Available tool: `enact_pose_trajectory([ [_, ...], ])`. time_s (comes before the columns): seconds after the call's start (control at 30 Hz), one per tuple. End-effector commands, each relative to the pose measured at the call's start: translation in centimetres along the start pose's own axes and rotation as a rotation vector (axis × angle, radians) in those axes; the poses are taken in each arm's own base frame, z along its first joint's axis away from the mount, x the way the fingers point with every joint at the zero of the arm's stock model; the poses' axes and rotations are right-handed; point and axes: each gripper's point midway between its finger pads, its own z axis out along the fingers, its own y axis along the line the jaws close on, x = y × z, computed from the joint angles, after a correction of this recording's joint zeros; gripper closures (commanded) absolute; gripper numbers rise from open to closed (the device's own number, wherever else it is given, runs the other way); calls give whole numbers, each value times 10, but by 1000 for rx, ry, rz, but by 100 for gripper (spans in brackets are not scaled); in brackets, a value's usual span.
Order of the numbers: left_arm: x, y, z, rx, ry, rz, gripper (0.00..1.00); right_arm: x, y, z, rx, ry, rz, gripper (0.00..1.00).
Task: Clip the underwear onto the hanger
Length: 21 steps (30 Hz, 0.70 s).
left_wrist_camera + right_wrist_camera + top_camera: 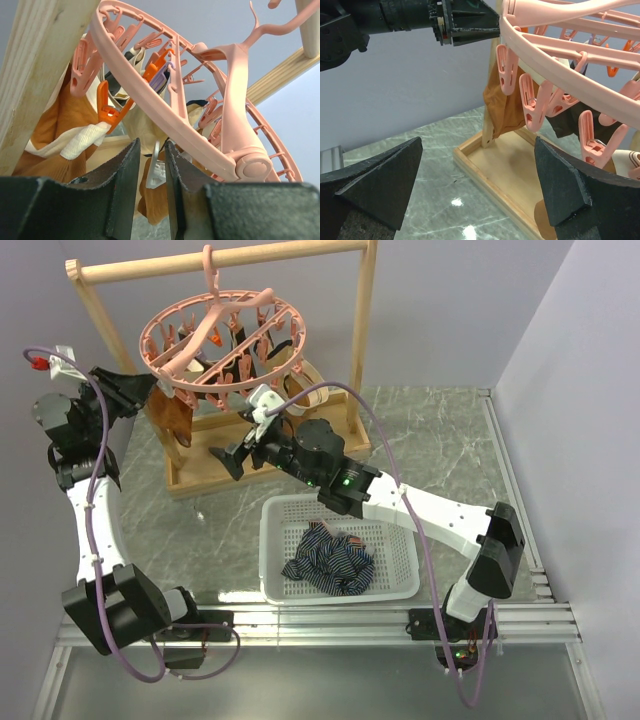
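The underwear (330, 560), navy with thin stripes, lies crumpled in the white basket (275, 540). The pink ring hanger (225, 340) hangs by its hook from the wooden rack's bar. It also shows in the left wrist view (150, 95) and the right wrist view (555, 55). My left gripper (152, 390) is at the ring's left rim, its jaws almost together (152, 142) with a clear clip between them, its tips just under the ring. My right gripper (232, 455) is wide open and empty (479, 142), high in front of the rack, near the ring's clips.
The wooden rack (220, 260) stands on a shallow wooden base tray (510, 170). Brown and tan garments (172, 415) hang from the hanger's clips (505, 100). Grey walls stand close on the left and right. The basket sits near the table's front edge.
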Motion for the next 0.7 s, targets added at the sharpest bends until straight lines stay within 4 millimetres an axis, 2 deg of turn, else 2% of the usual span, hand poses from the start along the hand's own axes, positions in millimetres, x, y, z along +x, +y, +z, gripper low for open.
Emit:
enact_pose_trajectory([
  [0.0, -17, -24, 3, 80, -26, 48, 67, -14, 0, 3, 7, -58, -4, 0],
  [0.2, -14, -20, 7, 80, -14, 41, 69, -13, 1, 5, 1, -64, -3, 0],
  [0.3, -13, -22, 8, 88, -6, 38, 74, -13, 2, 7, 0, -73, -2, 0],
  [0.4, -13, -26, 7, 99, 0, 33, 89, -13, 2, 9, 4, -89, 6, 1],
  [0.47, -13, -28, 6, 102, 2, 30, 94, -16, 1, 11, 11, -110, 16, 2],
  [0.5, -11, -28, 6, 102, 8, 22, 100, -15, 0, 12, 19, -115, 22, 2],
  [0.67, -1, -38, 0, 117, 30, -36, 100, -22, 3, 17, 19, -151, 51, 7],
])
